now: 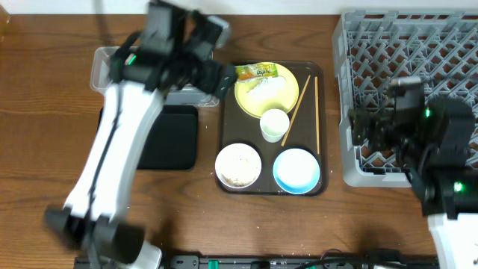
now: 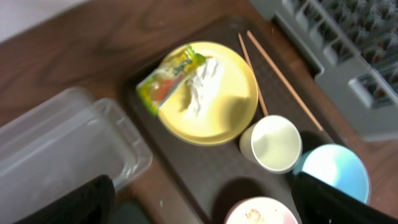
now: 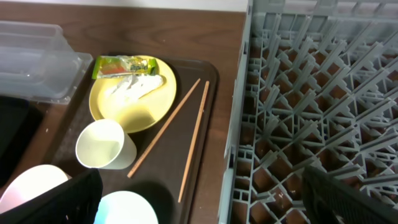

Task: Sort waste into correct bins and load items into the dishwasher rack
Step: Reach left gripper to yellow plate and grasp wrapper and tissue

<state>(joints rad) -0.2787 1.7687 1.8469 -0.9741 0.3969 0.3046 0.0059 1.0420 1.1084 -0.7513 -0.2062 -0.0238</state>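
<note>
wrapper [image 1: 256, 71]: green/yellow print, lying flat, long axis left-right across the far rim of the yellow plate [image 1: 278, 101], which is on the brown tray [image 1: 224, 119] mid-bench [image 1: 45, 149]. white scrap [image 1: 263, 85] is crumpled on the plate, touching the wrapper. chopsticks [image 1: 316, 112] lie right of the plate: one parallel to the tray's right edge, the other angled with its near end by the white cup [image 1: 274, 124]. left gripper [image 1: 221, 79] is above the tray's far-left corner, fingers [image 2: 74, 202] spread, nothing held. right gripper [image 1: 364, 128] is at the left wall of the rack [image 1: 418, 45], fingers [image 3: 56, 202] spread, empty.
</note>
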